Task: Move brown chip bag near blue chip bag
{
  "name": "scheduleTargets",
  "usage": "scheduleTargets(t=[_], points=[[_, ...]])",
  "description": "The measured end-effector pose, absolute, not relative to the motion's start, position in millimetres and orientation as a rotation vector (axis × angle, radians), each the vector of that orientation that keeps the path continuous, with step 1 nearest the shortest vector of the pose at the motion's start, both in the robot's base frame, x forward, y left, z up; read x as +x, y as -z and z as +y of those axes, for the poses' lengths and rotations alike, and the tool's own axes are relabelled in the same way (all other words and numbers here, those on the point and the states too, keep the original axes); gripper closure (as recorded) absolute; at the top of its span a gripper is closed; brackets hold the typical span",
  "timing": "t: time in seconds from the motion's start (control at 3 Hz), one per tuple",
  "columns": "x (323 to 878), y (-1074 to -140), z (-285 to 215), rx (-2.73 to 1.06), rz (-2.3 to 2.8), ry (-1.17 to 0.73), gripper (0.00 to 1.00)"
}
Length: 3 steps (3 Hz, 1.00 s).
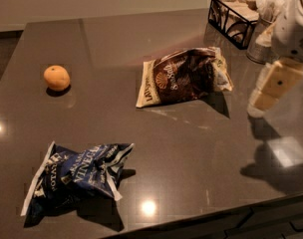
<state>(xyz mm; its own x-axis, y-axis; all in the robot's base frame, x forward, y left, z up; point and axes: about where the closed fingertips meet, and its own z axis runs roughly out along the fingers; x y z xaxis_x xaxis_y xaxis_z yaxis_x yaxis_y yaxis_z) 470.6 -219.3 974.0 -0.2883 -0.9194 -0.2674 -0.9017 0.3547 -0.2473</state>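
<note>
"Gripper (263, 96), where is it?"

"Hanging above the table (191, 158) near its right edge, just right of the brown chip bag (184, 76) and not touching it. Open or closed, I cannot tell."

"And the bag?"

"Lying flat mid-table, well apart from the blue chip bag (76, 176) at the near left. It's probably light, soft and slick, with fragile chips inside. I'd pinch a crimped end seam; the crumpled right one is nearest."

High oblique view over table (191, 158) (single camera), tool (269, 89) at right
</note>
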Motion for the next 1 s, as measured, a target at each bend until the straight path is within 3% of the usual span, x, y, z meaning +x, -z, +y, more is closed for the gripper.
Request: scheduleTargets(t=[0.67,1.0], points=[[592.8,-966.1,-225.4,-1.302,2.302,-0.052,0.0],[643.7,-953.0,-205.8,-1.248,2.291,-0.167,0.0]])
